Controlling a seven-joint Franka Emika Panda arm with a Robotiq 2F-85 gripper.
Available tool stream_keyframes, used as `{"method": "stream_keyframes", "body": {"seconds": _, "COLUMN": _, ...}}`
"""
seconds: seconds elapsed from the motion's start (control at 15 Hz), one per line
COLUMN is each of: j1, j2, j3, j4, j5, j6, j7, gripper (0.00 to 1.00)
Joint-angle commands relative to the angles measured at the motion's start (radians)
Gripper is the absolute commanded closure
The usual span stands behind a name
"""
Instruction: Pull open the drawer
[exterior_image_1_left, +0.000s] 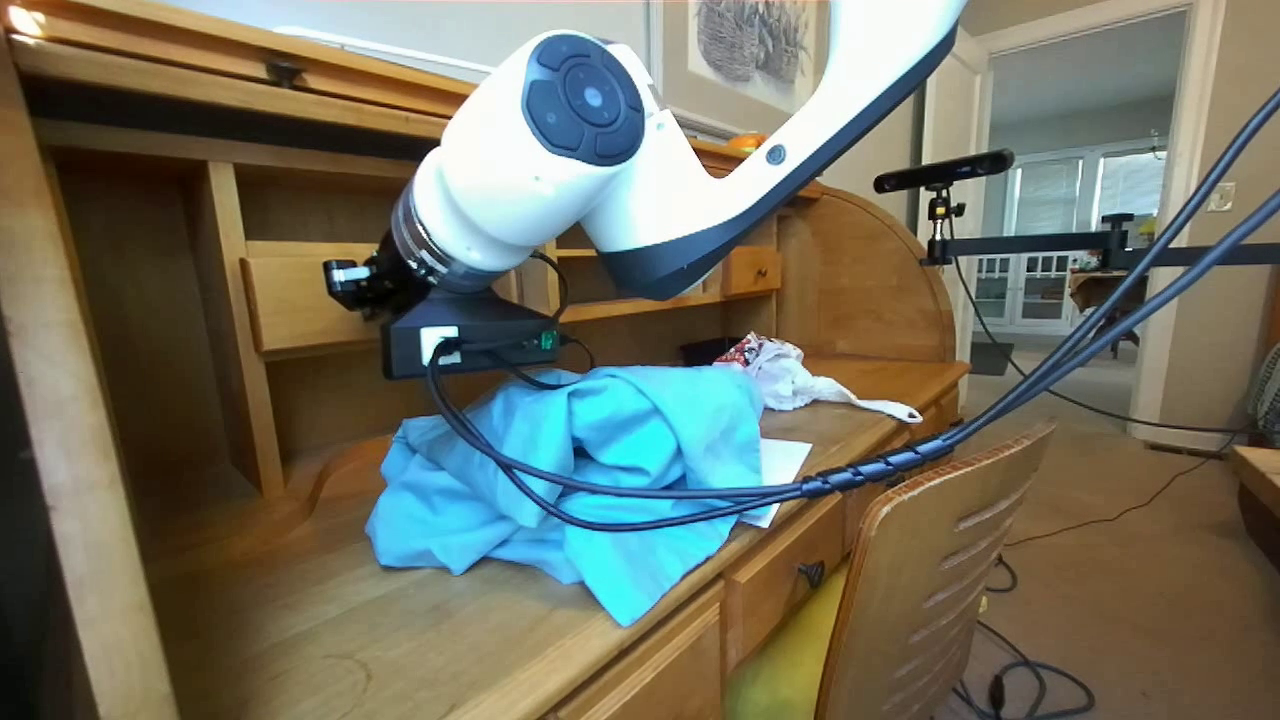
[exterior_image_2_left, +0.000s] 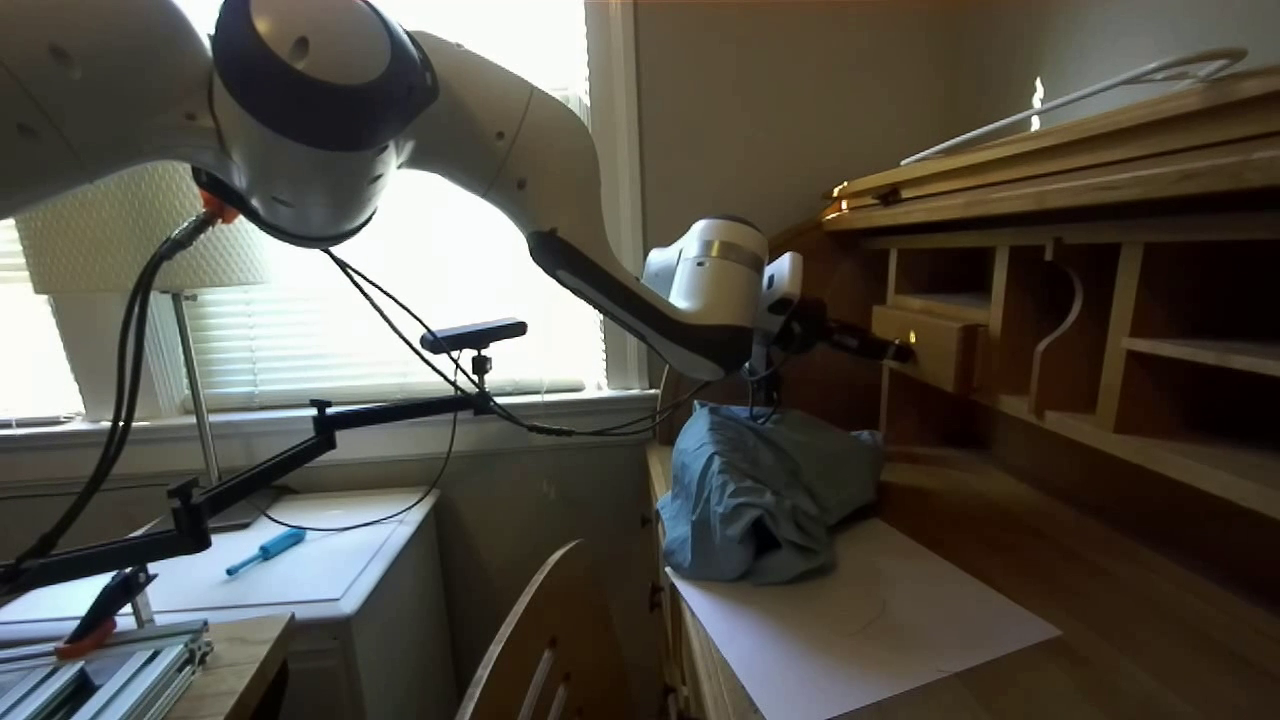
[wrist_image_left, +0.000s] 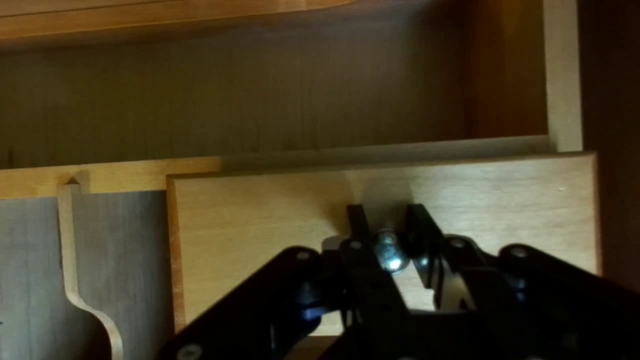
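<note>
In an exterior view, aim is from near the desk (exterior_image_1_left: 300, 600), along it, toward a doorway (exterior_image_1_left: 1080, 120) at far right. In an exterior view, aim is roughly opposite, toward a window (exterior_image_2_left: 460, 260), desk at right. All views share the drawer (wrist_image_left: 500, 210); wrist view closest, facing its front.

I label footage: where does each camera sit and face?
Wrist view: behind the claw, facing the drawer; fingers show.
An exterior view: by an end of the desk, facing along it toward a doorway; arm and claw show.
An exterior view: roughly opposite, facing the drawer and a window; more arm shows.
Both exterior views share cloth, arm, claw, drawer.
</note>
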Motion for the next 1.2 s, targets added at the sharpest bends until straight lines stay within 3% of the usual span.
{"method": "stream_keyframes", "body": {"seconds": 0.0, "j1": 0.02, "j2": -0.006, "j3": -0.012, "j4": -0.006, "j5": -0.033, "j6": 0.024, "j7": 0.04, "gripper": 0.94}}
{"method": "stream_keyframes", "body": {"seconds": 1.13, "j1": 0.086, "j2": -0.051, "j3": -0.091, "j4": -0.088, "j5": -0.168, "j6": 0.136, "j7": 0.18, "gripper": 0.94}}
